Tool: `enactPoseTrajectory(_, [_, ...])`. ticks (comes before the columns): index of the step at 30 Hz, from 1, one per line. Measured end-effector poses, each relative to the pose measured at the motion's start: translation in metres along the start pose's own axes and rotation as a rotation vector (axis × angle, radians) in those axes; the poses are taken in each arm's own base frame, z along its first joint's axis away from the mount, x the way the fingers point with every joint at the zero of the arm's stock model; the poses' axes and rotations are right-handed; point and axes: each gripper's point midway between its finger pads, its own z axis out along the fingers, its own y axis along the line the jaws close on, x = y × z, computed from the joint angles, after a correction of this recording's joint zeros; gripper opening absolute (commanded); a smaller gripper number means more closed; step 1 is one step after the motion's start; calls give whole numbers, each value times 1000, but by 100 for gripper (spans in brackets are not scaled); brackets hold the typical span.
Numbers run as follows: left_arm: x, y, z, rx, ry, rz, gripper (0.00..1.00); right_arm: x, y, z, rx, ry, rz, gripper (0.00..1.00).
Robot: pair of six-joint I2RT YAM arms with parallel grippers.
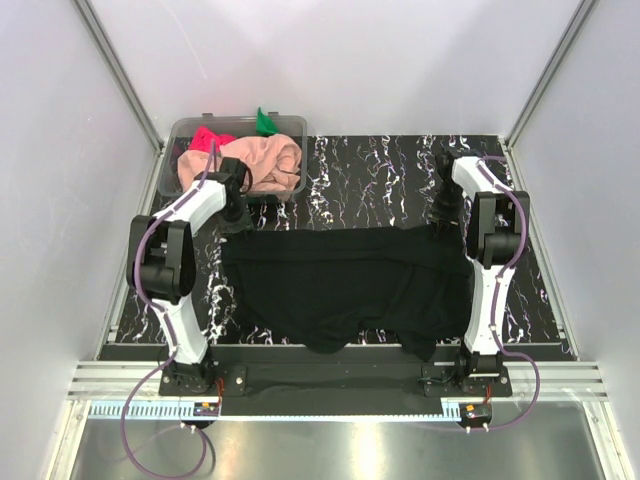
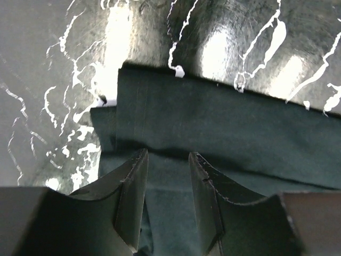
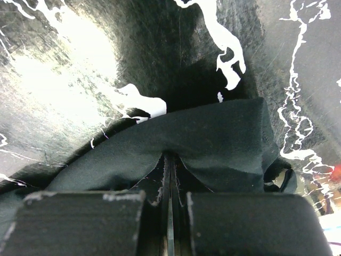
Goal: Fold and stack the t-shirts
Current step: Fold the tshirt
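Marbled bench carries the black t-shirt mid-frame, folding barely begun: right claw clenched on its upper-right edge, left claw parted over its upper-left corner; peach-pink shirt, pink-red shirt, green shirt wait in the tub.

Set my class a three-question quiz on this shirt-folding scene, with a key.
1. True or false: the left gripper is shut.
2. What pinches the black shirt? A left gripper, B right gripper, C neither.
3. How many shirts lie in the tub?
Key: 1 false; 2 B; 3 three: peach shirt, pink-red shirt, green shirt.
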Motion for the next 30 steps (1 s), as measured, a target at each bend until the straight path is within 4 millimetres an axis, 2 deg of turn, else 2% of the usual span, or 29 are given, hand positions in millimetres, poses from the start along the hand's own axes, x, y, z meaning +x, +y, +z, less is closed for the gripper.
enactPoseTrajectory(11, [-3, -6, 27, -2, 4, 1, 45, 1, 1, -1, -17, -11, -14, 0])
enactPoseTrajectory(13, [-2, -6, 33, -4, 13, 0, 42, 1, 1, -1, -17, -11, -14, 0])
enactPoseTrajectory(14, [-1, -7, 36, -5, 20, 0, 27, 1, 1, -1, -17, -11, -14, 0])
enactPoseTrajectory(15, [0, -7, 39, -7, 25, -5, 7, 1, 1, 0, -17, -10, -14, 0])
enactPoseTrajectory(16, [-1, -8, 38, -5, 24, -11, 0, 1, 1, -1, -21, -9, -14, 0])
enactPoseTrajectory(26, [-2, -9, 38, -3, 29, -5, 0, 3, 5, -1, -43, -8, -13, 0])
enactPoseTrajectory(30, [-11, -13, 40, -10, 30, -4, 0, 2, 5, -1, -43, -8, -13, 0])
